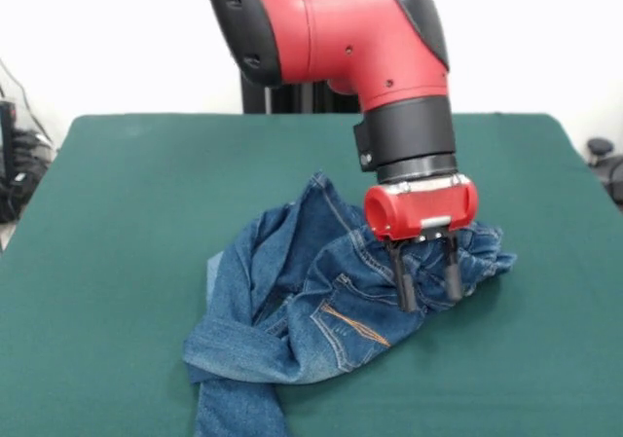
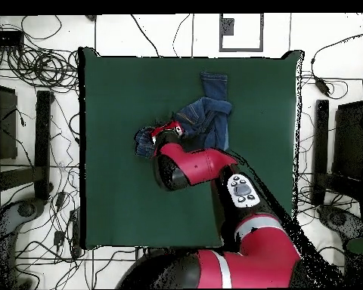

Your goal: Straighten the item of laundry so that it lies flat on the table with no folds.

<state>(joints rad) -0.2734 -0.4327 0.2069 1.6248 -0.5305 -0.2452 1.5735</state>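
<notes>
Blue denim is what you've got bunched up on the dark green table point(image 1: 117, 213), and those jeans point(image 1: 311, 310) are anything but flat right now. From the front view they sit a little right of the table's middle and toward the near edge, heaped and twisted, with layers folded over each other. You can pick out an orange-stitched pocket point(image 1: 355, 328) facing up near the middle of the heap, and one leg trails down off the bottom of the picture at the lower left. Your red and black arm point(image 1: 341, 28) comes down from above and ends right over the right-hand part of the pile. The gripper point(image 1: 428, 281) has its two black fingers point(image 1: 405, 283) slanting down, parted by a modest gap, with the tips pressed into the crumpled denim there; a bulge of cloth shows between and behind them, but you can't tell for sure from here whether they are pinching it or merely resting in it. Switch to the overhead view and the jeans point(image 2: 207, 117) lie in the upper middle of the table point(image 2: 124, 174), one leg stretching up toward the far edge, the rest wadded to the left beside the arm point(image 2: 215, 189). The gripper's red head shows from above but its fingers don't, so that view adds nothing on the fingers. Cables point(image 2: 33, 68) sprawl on the floor beside the table.
</notes>
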